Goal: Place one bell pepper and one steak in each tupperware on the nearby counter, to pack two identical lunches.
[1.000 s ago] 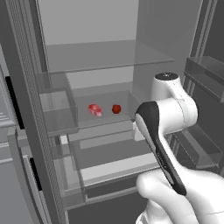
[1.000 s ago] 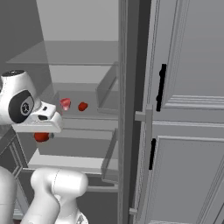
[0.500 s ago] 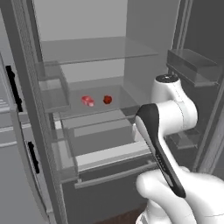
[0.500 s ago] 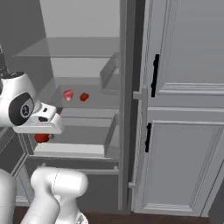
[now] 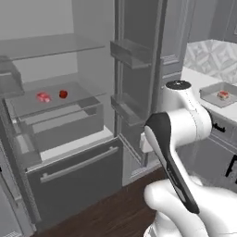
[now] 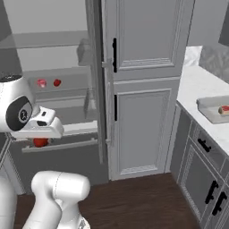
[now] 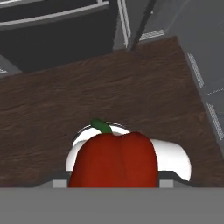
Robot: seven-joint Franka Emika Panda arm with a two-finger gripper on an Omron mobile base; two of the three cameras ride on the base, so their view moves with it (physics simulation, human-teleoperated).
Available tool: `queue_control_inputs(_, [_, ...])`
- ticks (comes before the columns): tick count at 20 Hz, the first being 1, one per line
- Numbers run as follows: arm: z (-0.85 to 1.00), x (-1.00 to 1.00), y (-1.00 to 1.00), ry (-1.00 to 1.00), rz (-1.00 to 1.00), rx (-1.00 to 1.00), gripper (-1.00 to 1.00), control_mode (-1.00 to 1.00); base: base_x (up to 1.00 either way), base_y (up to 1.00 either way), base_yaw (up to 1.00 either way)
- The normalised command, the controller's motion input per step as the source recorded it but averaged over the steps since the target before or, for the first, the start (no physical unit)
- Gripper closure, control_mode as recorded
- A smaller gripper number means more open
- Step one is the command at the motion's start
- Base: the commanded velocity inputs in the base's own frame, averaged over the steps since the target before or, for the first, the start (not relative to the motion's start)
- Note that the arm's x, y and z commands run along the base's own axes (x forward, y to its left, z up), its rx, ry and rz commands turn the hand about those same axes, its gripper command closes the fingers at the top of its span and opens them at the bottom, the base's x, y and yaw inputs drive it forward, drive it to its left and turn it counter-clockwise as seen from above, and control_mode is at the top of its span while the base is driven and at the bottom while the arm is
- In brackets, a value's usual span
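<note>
A red bell pepper (image 7: 114, 159) with a green stem sits low in the hand view, above the brown wood floor. In the right base view my gripper (image 6: 40, 138) hangs under the white hand, shut on this bell pepper (image 6: 40, 143). On a glass fridge shelf lie a pink steak (image 5: 43, 97) and a second red bell pepper (image 5: 63, 94), far from the gripper. At the right, on the white counter (image 5: 199, 79), stands a grey tupperware (image 5: 209, 90) with a steak (image 5: 223, 95) in it. The right base view has the same tupperware (image 6: 205, 105) on the counter (image 6: 197, 85).
The fridge stands open, its door shelves (image 5: 132, 52) jutting out between fridge and counter. A drawer front (image 5: 76, 164) lies below the glass shelf. Tall grey cabinet doors (image 6: 143, 89) with black handles stand between fridge and counter. Wood floor (image 6: 147, 201) spreads in front.
Both base views have swung right and back from the fridge, so the camera moved; the counter and tupperware have come into view. The bell pepper stays in the gripper.
</note>
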Motion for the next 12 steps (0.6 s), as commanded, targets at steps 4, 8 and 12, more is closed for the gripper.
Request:
queue_control_inputs(4, [0.00, 0.00, 0.00, 0.00, 0.00, 0.00, 1.00, 1.00, -0.13, -0.66, -0.68])
queue_control_inputs(8, [0.00, 0.00, 0.00, 0.00, 0.00, 0.00, 1.00, 1.00, 0.02, -0.86, -0.71])
queue_control_inputs(12, [0.00, 0.00, 0.00, 0.00, 0.00, 0.00, 1.00, 1.00, 0.62, -0.71, -0.56])
